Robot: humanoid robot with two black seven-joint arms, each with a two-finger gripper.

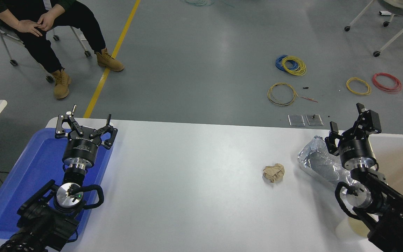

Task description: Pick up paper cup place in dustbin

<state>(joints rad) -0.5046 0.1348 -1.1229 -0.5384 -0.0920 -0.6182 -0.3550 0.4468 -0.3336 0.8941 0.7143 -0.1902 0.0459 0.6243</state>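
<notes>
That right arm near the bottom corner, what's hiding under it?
A white paper cup with a yellowish inside lies on the table, mostly covered by the right arm. Its far end is hidden. Farther back, the arm also covers part of a foil tray.

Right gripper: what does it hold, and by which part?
Nothing. The right gripper is open above the foil tray; the paper cup lies unheld below its arm.

On the white table (194, 182): one blue tray (30, 175), one paper ball (273, 173), one foil tray (318, 162), one paper cup (347, 228), one dustbin (402, 154). Two grippers (85, 125) (346, 122) are up. On the floor beyond lie five wire coils (282, 93) and two small plates (305, 120); one person (44, 31) sits.
</notes>
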